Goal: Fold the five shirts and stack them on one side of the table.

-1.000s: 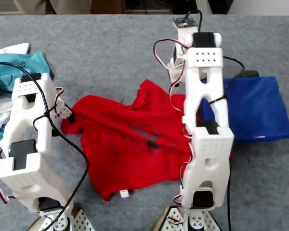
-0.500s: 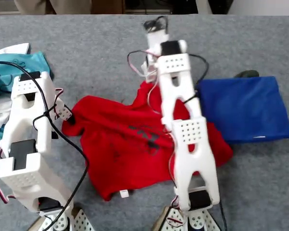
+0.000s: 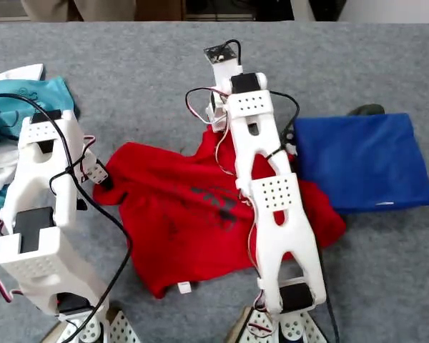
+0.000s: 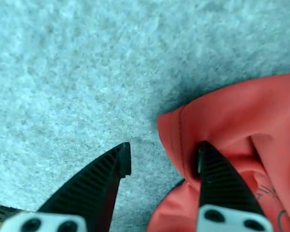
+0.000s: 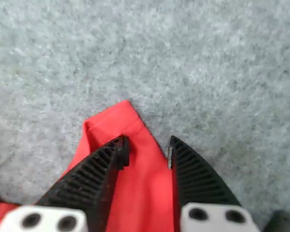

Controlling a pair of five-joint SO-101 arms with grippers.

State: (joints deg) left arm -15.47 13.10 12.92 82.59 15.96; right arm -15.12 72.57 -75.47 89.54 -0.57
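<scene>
A red shirt (image 3: pixel 179 207) lies spread and rumpled in the middle of the grey table. My left gripper (image 3: pixel 102 177) is at its left sleeve. In the left wrist view that gripper (image 4: pixel 162 154) is open, with one finger (image 4: pixel 210 166) on the red sleeve edge (image 4: pixel 241 116) and the other on bare table. My right gripper (image 3: pixel 214 123) is at the shirt's far sleeve. In the right wrist view it (image 5: pixel 145 147) is open, and its fingers straddle the pointed red sleeve tip (image 5: pixel 116 118). A folded blue shirt (image 3: pixel 365 161) lies at the right.
A heap of teal shirts (image 3: pixel 28 100) and white cloth (image 3: pixel 18 71) sits at the left edge behind the left arm. Cables loop along both arms. Bare grey table (image 3: pixel 129 78) stretches along the far side.
The right arm swung left from beside the blue shirt to the red shirt's far sleeve. The left arm has hardly moved.
</scene>
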